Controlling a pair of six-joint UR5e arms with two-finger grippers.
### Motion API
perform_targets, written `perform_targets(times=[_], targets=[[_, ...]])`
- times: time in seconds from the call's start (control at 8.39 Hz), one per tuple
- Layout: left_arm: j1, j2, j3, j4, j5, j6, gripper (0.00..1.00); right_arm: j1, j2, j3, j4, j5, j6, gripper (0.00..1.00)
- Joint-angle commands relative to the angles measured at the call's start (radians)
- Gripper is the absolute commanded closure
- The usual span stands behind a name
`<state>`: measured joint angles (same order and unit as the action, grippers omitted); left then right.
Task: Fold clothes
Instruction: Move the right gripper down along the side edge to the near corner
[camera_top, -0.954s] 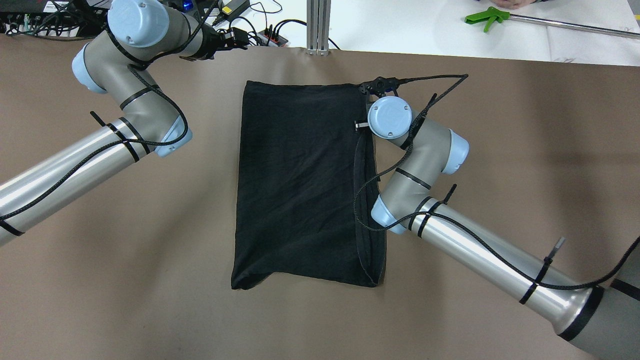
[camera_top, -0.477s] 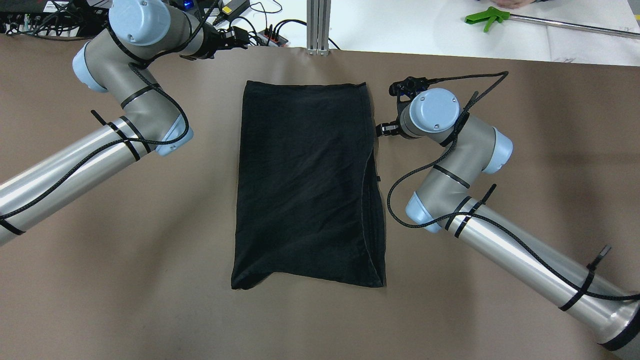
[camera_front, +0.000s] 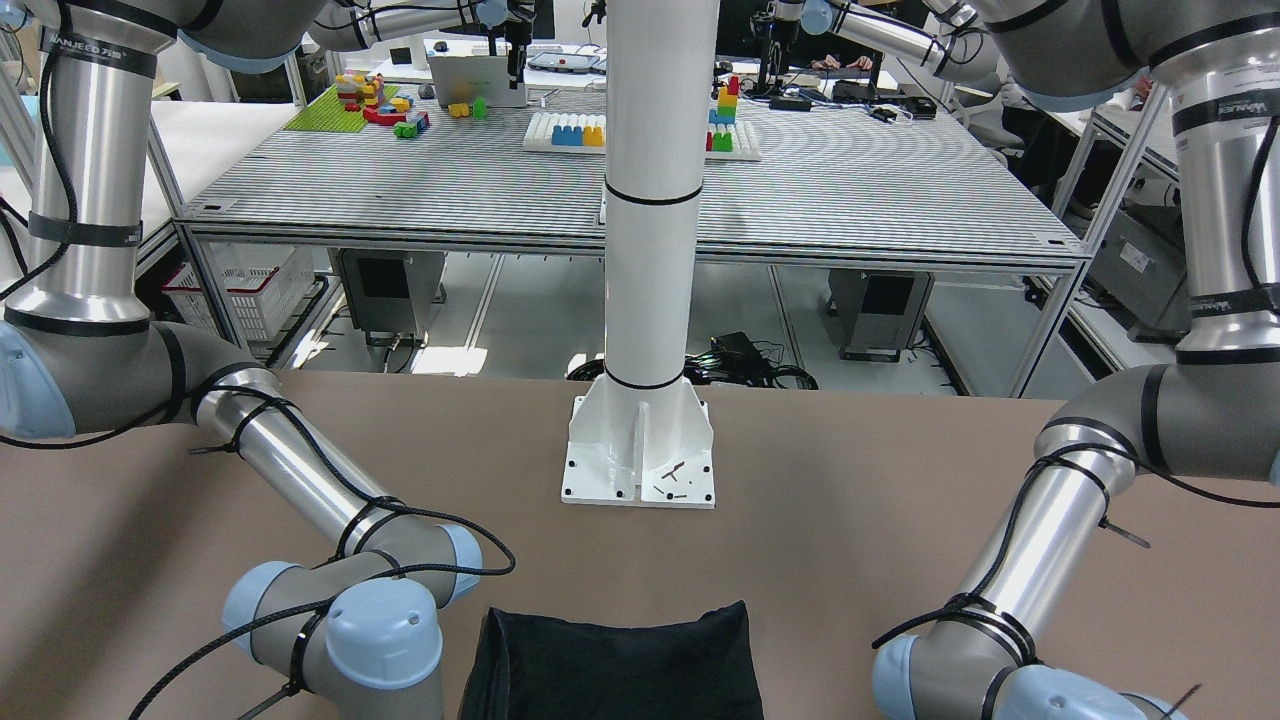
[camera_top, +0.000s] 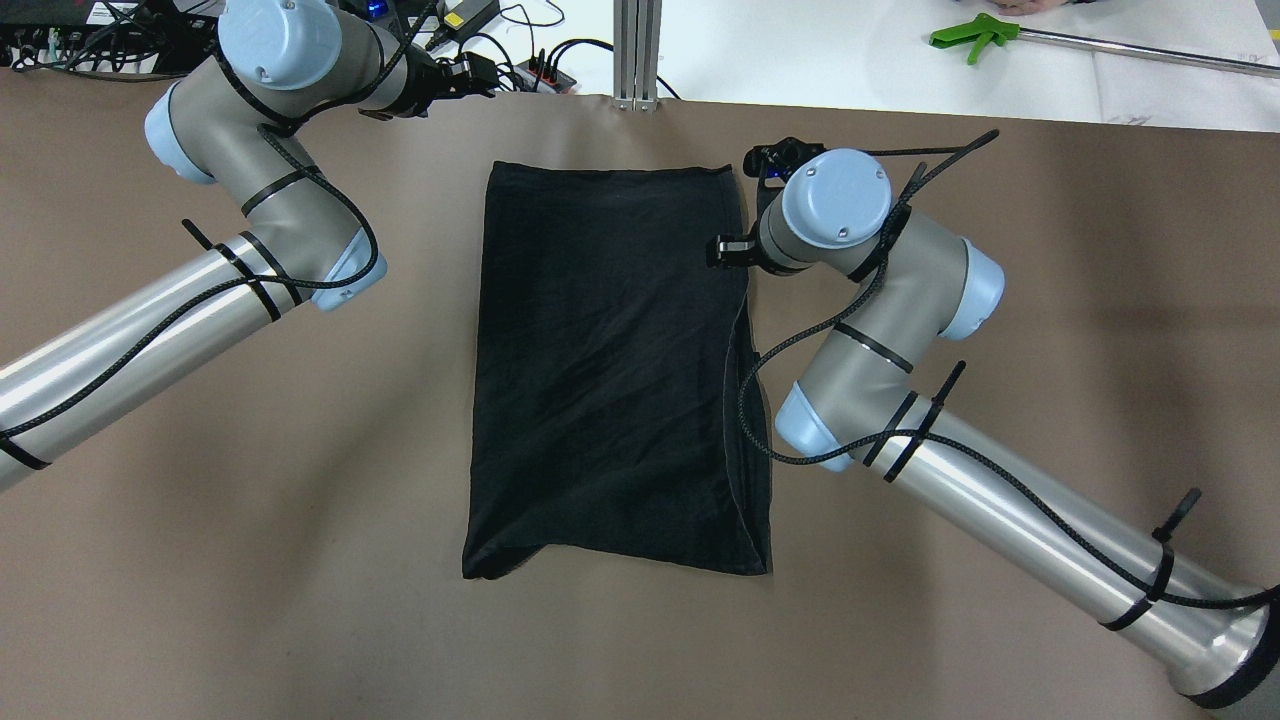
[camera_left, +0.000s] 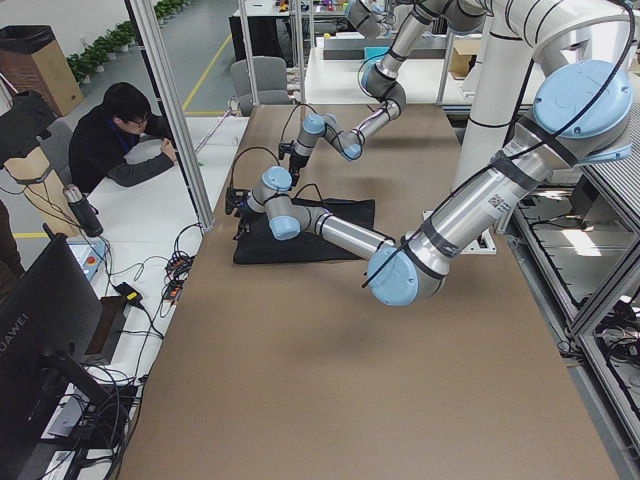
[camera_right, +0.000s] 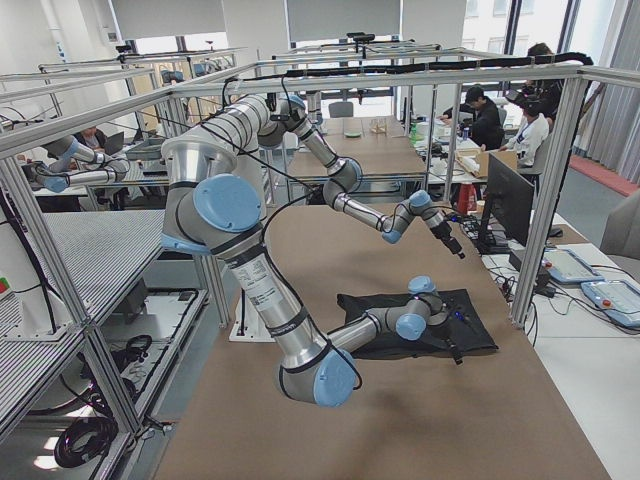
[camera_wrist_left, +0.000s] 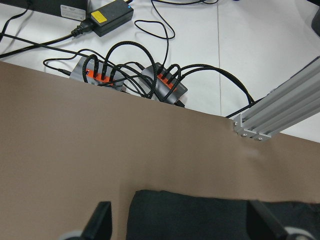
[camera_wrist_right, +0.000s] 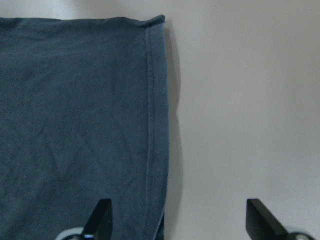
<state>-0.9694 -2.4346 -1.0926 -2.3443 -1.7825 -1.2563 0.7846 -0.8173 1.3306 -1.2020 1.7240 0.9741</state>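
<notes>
1. The black garment (camera_top: 610, 370) lay flat in the middle of the surface (camera_top: 1050, 300). It was folded to a rectangle, its long axis running from the robot's edge toward the far edge.
2. The right claw (camera_wrist_right: 180, 220) hung at the garment's right long side, near its far right corner. Its fingers were apart and empty, one over fabric and one over bare surface, with the hemmed edge (camera_wrist_right: 157, 125) between them.
3. The left claw (camera_wrist_left: 182, 222), likewise spread and empty, hovered just beyond the garment's far left corner.
4. By these views, the right arm was the nearer one to that hem, with the cloth lying to its left.
</notes>
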Motion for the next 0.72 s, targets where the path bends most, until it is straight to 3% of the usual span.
perform_targets(times=[0.0, 0.12, 0.48, 0.6], targets=[[0.000, -0.007, 0.002, 0.003, 0.000, 0.001, 0.05, -0.091, -0.031, 0.019, -0.007, -0.003, 0.092, 0.06], [0.000, -0.009, -0.001, 0.009, 0.000, 0.001, 0.05, -0.106, -0.058, 0.038, -0.007, -0.001, 0.110, 0.06], [0.001, -0.023, 0.000, 0.028, 0.002, 0.000, 0.05, -0.126, -0.270, 0.272, -0.059, 0.009, 0.100, 0.06], [0.000, -0.030, 0.002, 0.029, 0.003, 0.000, 0.05, -0.125, -0.275, 0.277, -0.059, 0.011, 0.097, 0.06]])
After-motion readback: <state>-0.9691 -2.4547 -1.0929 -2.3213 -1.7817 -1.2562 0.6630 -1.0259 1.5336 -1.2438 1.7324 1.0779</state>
